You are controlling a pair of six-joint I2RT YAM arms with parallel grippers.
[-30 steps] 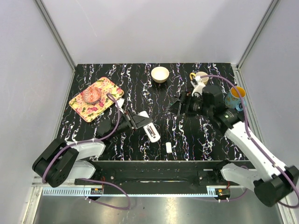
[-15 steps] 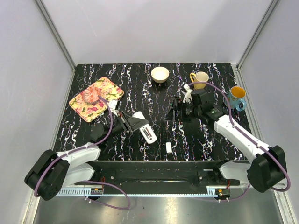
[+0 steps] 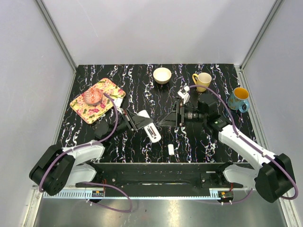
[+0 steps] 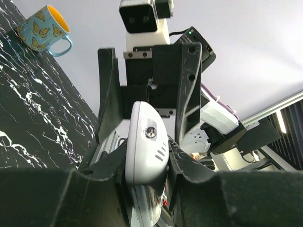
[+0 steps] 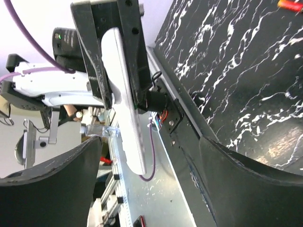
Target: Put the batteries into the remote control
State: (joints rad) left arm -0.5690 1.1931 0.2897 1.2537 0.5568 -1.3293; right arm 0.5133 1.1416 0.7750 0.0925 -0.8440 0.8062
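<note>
— Where is the remote control (image 3: 152, 131)?
— Pinched in the left hand (image 3: 143, 124), over the tabletop (image 3: 132, 80) (near its front middle, tilted).
— And the right hand (image 3: 173, 117)?
— Fingers spread wide, facing the remote, close but apart.

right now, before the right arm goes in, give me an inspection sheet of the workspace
surface: black marbled tabletop
job's things: remote control clamped in the left gripper; batteries not made out in any view
clutter: white lozenge piece near the front edge; bowl, yellow mug, blue butterfly mug at the back and right; floral tray at the left; red piece
grippers: left gripper shut on the remote control; right gripper open, facing it, apart from it
cables: purple cables loop over both arms
surroundings: plain grey walls
</note>
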